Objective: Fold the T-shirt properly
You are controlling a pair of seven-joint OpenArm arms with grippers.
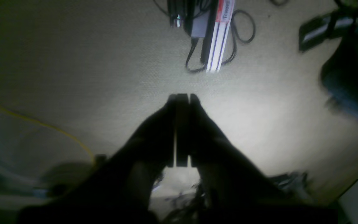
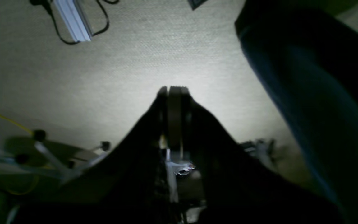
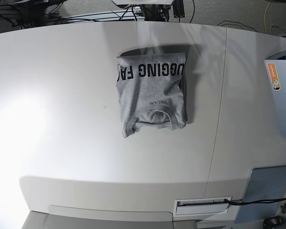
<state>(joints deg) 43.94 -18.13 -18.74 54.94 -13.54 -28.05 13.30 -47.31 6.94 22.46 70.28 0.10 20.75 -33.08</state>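
Base view only: grey T-shirt (image 3: 151,94) folded into a compact rectangle on white desk (image 3: 62,95), lettering uppermost, collar toward near edge. Wrist views only: left end effector (image 1: 182,99) and right end effector (image 2: 172,91) clenched, empty, above carpet (image 1: 73,62).

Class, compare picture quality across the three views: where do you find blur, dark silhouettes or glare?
Left wrist: left gripper a dark, blurred silhouette against lit carpet. Right wrist: right gripper likewise, edges dim. Base: sharp, T-shirt lettering readable, glare on the table.
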